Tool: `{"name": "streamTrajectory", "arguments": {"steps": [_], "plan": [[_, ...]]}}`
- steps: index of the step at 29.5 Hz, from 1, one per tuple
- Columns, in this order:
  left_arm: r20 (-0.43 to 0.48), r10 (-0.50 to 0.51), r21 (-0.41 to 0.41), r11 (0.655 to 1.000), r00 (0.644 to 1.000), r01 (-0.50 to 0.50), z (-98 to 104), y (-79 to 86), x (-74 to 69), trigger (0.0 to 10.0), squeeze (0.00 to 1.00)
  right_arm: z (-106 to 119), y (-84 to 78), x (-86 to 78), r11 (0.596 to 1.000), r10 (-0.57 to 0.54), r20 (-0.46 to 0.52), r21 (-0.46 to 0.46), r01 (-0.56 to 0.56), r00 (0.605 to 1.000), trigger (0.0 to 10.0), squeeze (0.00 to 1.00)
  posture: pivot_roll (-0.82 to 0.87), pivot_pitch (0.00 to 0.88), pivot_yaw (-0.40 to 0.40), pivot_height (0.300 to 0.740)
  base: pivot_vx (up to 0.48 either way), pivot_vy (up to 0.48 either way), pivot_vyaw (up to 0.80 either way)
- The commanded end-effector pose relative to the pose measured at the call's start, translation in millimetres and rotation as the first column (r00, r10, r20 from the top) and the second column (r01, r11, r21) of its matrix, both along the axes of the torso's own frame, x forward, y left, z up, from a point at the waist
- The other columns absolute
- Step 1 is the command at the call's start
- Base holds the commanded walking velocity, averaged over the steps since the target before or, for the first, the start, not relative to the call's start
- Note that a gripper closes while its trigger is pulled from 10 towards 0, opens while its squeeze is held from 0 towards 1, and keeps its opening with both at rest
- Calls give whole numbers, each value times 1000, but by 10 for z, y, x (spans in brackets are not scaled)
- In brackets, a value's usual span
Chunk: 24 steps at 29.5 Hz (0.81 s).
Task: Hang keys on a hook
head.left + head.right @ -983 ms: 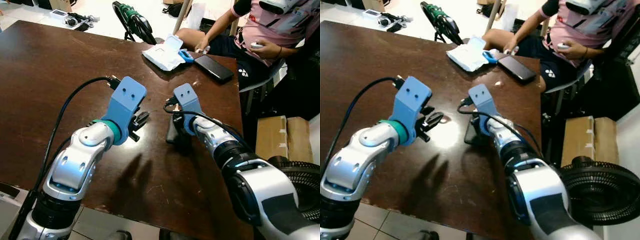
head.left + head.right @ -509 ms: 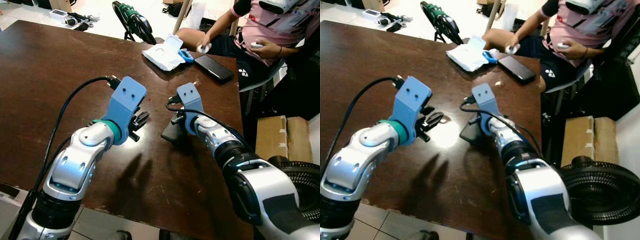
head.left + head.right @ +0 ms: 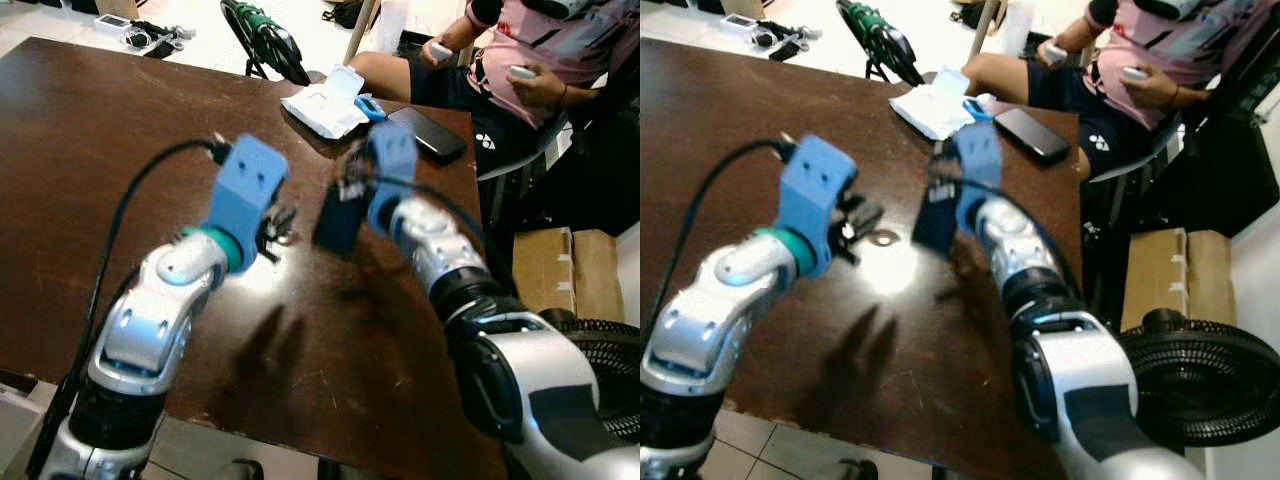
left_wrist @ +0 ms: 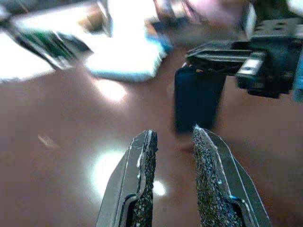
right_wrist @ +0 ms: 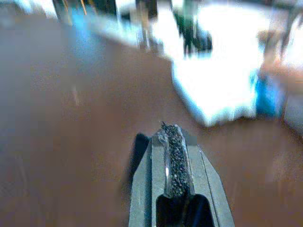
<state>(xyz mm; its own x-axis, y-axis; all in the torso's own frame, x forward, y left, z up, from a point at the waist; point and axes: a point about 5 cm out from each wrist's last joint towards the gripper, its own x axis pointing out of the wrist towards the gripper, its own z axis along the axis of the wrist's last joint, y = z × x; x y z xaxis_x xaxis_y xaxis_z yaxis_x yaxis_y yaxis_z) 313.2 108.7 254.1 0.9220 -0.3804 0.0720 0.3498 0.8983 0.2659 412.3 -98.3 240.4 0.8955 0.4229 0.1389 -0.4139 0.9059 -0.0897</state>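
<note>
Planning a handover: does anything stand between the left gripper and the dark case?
Nothing visible does. The left gripper, open, faces the dark case held by the right gripper, with only bare table between them.

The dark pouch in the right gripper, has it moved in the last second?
Yes. The dark pouch has been carried up and away from the robot, toward the black phone, by the right gripper.

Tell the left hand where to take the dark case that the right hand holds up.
Grip the free lower half of the dark case, probably across its narrow width. The right hand pinches its top edge, so it hangs upright above the table. The open left hand faces it, so come straight in from that side.
</note>
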Motion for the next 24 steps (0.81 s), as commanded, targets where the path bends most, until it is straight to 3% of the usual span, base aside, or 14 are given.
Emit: {"name": "streamTrajectory", "arguments": {"steps": [1,8,13,20,24], "plan": [[61,38,-21,999,997,-37,69,39,6,10000,0,-3,-40,-38,1000,11,42,23,-12,999,10000,0,92,31,27,740,0,0,0],[88,69,-32,997,994,-66,123,78,14,10000,0,-15,-136,-95,999,-26,81,37,23,996,10000,0,86,0,27,740,0,0,0],[90,143,-41,989,986,-139,117,245,20,10000,0,-38,-241,-224,992,-103,157,82,91,982,10000,0,71,0,45,740,0,0,0],[113,264,-88,963,958,-255,118,463,43,10000,0,-135,-283,-325,970,-186,148,186,158,971,10000,0,81,0,70,740,0,0,0],[115,294,-77,955,949,-287,83,497,79,10000,0,-104,-271,-342,965,-204,163,197,171,965,10000,0,90,0,66,740,0,0,0]]}}
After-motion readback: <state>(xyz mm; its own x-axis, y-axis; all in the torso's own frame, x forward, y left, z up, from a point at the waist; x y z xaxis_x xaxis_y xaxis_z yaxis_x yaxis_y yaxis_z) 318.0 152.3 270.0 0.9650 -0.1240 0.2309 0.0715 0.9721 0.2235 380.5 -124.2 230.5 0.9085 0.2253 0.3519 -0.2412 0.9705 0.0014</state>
